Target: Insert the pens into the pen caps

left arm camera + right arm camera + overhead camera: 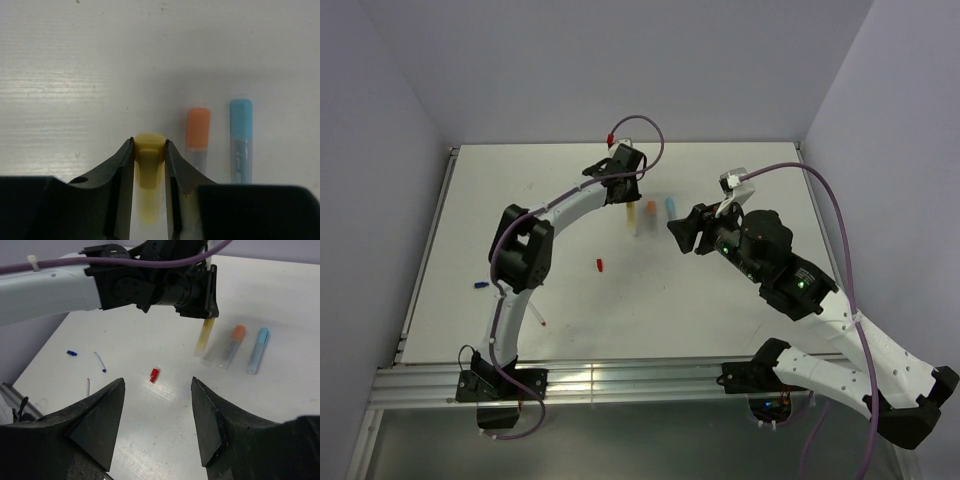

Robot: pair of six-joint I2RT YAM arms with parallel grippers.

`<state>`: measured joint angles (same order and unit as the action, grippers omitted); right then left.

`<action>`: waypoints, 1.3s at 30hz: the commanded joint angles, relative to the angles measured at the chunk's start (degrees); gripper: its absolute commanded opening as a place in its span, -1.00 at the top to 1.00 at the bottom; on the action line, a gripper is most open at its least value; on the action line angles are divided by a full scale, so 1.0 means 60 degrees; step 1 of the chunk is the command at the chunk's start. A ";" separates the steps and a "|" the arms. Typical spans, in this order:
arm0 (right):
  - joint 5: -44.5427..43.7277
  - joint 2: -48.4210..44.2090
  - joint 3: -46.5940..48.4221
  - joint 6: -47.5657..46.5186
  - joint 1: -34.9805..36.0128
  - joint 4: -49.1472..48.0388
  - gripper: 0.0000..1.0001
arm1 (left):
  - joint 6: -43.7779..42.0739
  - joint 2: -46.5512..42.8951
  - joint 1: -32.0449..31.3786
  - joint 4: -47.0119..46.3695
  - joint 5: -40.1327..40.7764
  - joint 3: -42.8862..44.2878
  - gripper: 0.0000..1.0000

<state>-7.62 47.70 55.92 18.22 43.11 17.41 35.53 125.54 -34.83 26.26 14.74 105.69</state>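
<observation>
3 look done: the orange marker (198,135) and light-blue marker (241,140) lie capped at 12 o'clock on the tabletop (520,200), and the left tool (149,144) is clamped on the capped yellow marker (205,339) beside them. The right tool (157,390) hangs wide apart, empty. 2 to go: the red cap (154,374), dark-blue cap (72,353), blue-tipped thin pen (99,361) and second thin pen (88,386) lie loose toward 8 o'clock.

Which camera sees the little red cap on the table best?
The right wrist view. There the red cap lies in the open, fairly near, with its shape easy to see. In the top view the red cap is only a tiny speck. The left wrist view does not show it at all.
</observation>
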 commanded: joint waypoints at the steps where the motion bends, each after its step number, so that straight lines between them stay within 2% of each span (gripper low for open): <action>1: -0.0283 -0.0172 0.0201 0.0025 -0.0052 -0.0162 -0.27 | -0.0223 0.0462 0.0121 0.0470 -0.0085 0.1147 0.99; 8: -0.0181 -0.0289 0.0069 0.0040 -0.0096 -0.0221 -0.28 | -0.0223 0.1108 0.0165 0.0442 -0.0011 0.1252 0.90; 11: -0.0151 -0.0275 0.0040 0.0055 -0.0110 -0.0236 -0.28 | -0.0209 0.1255 0.0151 0.0472 0.0048 0.1282 0.73; 12: -0.0151 -0.0275 0.0055 0.0055 -0.0110 -0.0235 -0.28 | -0.0209 0.1270 0.0165 0.0472 0.0091 0.1267 0.59; 21: -0.0122 -0.0348 0.0055 -0.0004 -0.0110 -0.0206 -0.29 | -0.0267 0.1153 0.0165 0.0428 0.0136 0.1311 0.10; 26: -0.0137 -0.0304 0.0069 -0.0004 -0.0110 -0.0192 -0.29 | -0.0384 0.0583 0.0165 0.0457 0.0282 0.1282 -0.08; 29: -0.0122 -0.0260 0.0084 -0.0004 -0.0110 -0.0177 -0.30 | -0.0370 -0.0047 0.0165 0.0560 0.0501 0.1063 -0.06; 32: -0.0078 -0.0158 0.0084 -0.0004 -0.0110 -0.0119 -0.31 | -0.0282 -0.1115 0.0165 0.0531 0.0779 0.0215 -0.04; 39: -0.0019 0.0398 0.0391 0.0084 -0.0125 0.0247 -0.30 | 0.0406 -0.4001 0.0165 0.0281 0.1176 -0.3372 0.03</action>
<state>-7.46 49.12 55.92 18.39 42.81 18.09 35.68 107.96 -33.93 28.86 19.75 91.42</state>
